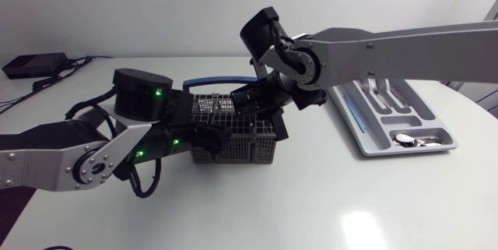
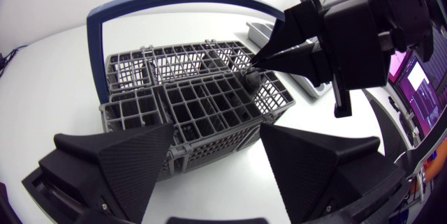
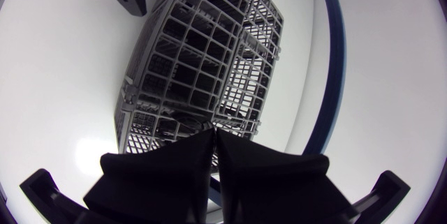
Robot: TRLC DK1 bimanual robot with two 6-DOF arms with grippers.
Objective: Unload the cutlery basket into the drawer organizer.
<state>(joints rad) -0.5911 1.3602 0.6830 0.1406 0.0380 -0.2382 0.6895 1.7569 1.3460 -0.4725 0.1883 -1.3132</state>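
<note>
Silver-grey left arm [image 1: 39,160] and right arm [image 1: 405,47], chunky black joints on both. Left one's got green lights [image 1: 158,91] and looped black cable [image 1: 144,186].

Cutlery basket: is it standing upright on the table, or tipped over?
Upright. In the head view the cutlery basket rests flat on the table, its grid openings face up, and its blue handle arches above it.

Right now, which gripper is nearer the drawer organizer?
Right. The right gripper is over the cutlery basket, on the side toward the drawer organizer; the left gripper is at the basket's opposite side.
</note>
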